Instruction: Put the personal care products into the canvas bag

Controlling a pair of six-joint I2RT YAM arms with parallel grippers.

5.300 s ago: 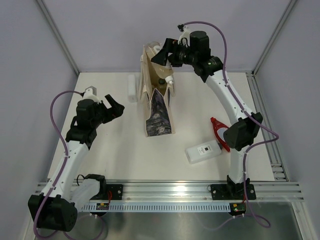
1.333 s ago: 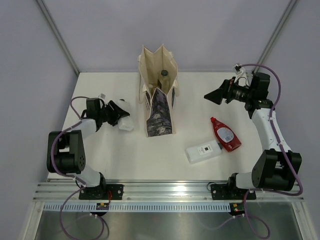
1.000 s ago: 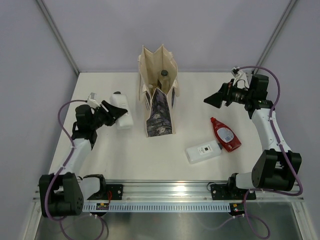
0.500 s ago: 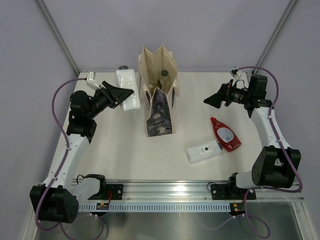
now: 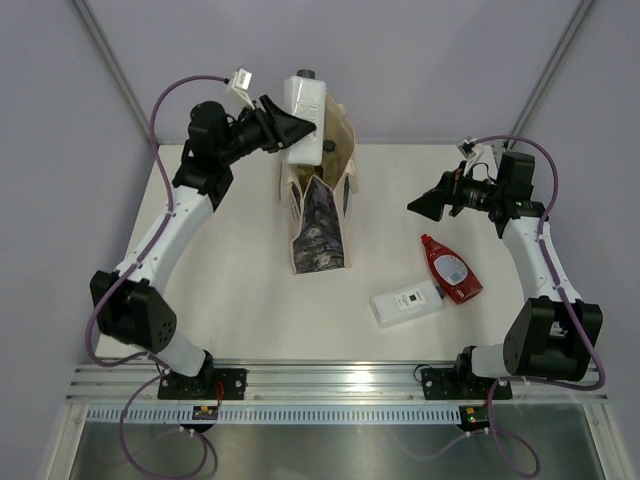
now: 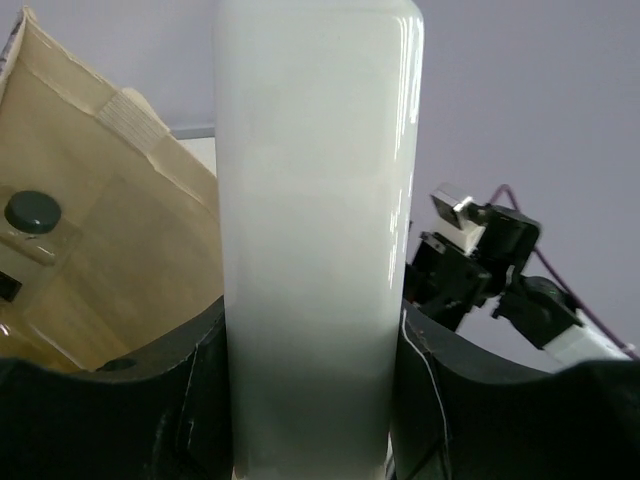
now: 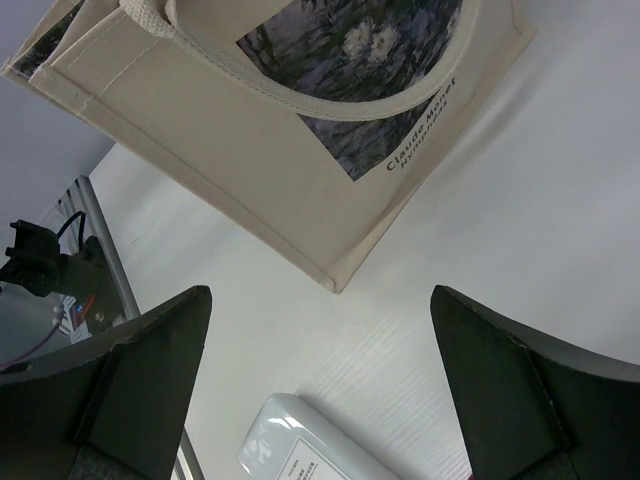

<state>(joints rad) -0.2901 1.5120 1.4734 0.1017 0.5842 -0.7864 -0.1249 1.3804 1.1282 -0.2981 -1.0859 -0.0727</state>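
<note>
**Pale table, a tote standing mid-frame, one bottle held up at its mouth**

Pale grey walls close in a white table (image 5: 230, 290). The canvas bag (image 5: 318, 215) stands upright a little above the middle of the top view. Its mouth gapes open and its dark painted panel faces the bottom of the frame. Inside it, a bottle with a dark round cap (image 5: 328, 147) shows near the upper right of the opening. The left wrist view shows the same cap about halfway up at its left edge, against the beige cloth of the inside wall.

The left gripper (image 5: 297, 130) is raised at the upper middle of the top view. It is clamped across a white bottle (image 5: 303, 100), one finger on each broad side. The bottle stands roughly on end with its small cap uppermost. Its lower part overlaps the bag's upper left rim. Whether it touches the cloth cannot be told.

The right gripper (image 5: 422, 205) hangs at the right of the frame, well apart from the bag. Its fingers are spread wide with nothing between them.

Two products lie on the table at the lower right, outside the bag. A flat red bottle (image 5: 450, 268) points its cap towards the upper left. Just beside it, lower and to the left, is a white rectangular bottle (image 5: 407, 303) with a small label on top.
</note>
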